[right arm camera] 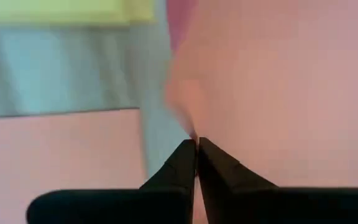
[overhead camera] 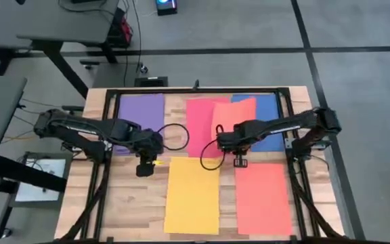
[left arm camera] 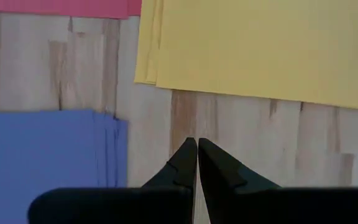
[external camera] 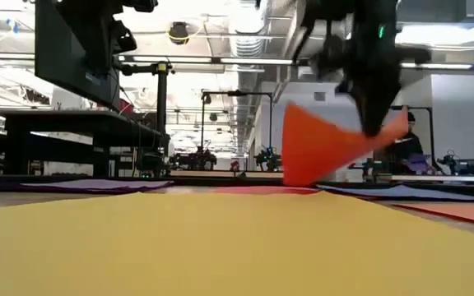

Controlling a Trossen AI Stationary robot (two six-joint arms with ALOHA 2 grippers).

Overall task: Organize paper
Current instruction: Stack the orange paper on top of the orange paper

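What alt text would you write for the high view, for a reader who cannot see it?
From above, the right gripper holds up an orange sheet over the red pile and blue pile at the table's far side. The left gripper, shut and empty, hovers beside the yellow pile. A purple pile and another orange pile lie flat on the wooden table.

Bare wood [overhead camera: 151, 196] lies left of the yellow sheet [overhead camera: 192, 196], unobstructed.
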